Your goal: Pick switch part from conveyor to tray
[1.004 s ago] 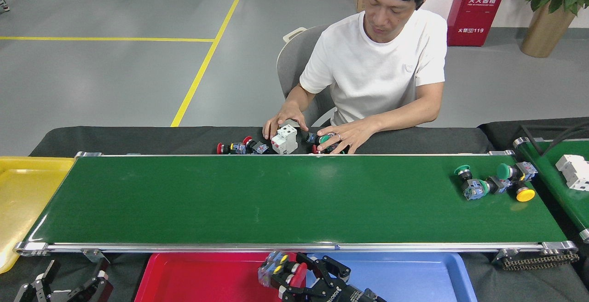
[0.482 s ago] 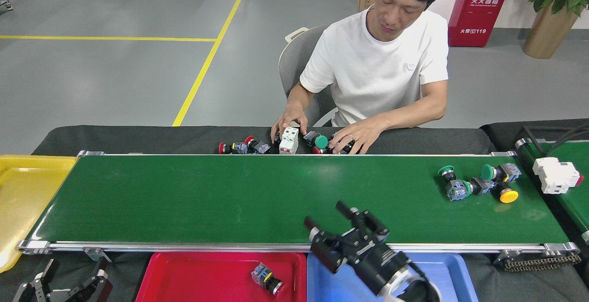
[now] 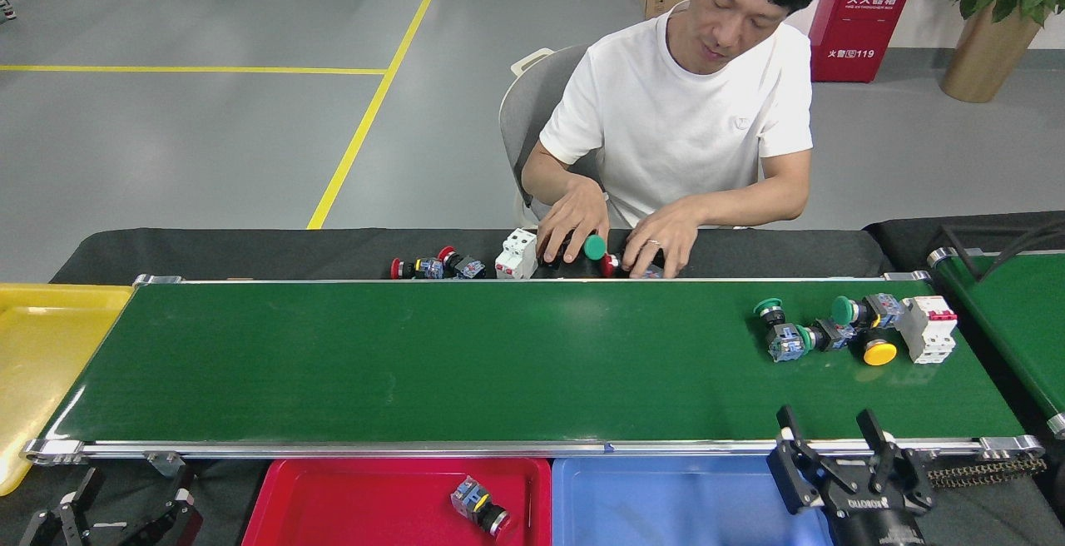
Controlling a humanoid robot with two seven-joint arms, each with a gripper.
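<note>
The conveyor runs left to right across the head view. Near its right end lies a cluster of switch parts: three green-capped ones, a yellow-capped one and a white breaker. My right gripper stands open over the near rail, just in front of that cluster, holding nothing. One switch part lies in the red tray. My left gripper rests low at the bottom left, its fingers apart and empty.
A blue tray sits beside the red one, and a yellow tray lies past the belt's left end. A person's hands handle loose parts on the black cloth behind the belt. A second green belt angles in at right.
My right gripper let a switch part go into the red tray, opened, and swung right to the belt's near rail. The cluster rode left, and the white breaker came onto the conveyor.
</note>
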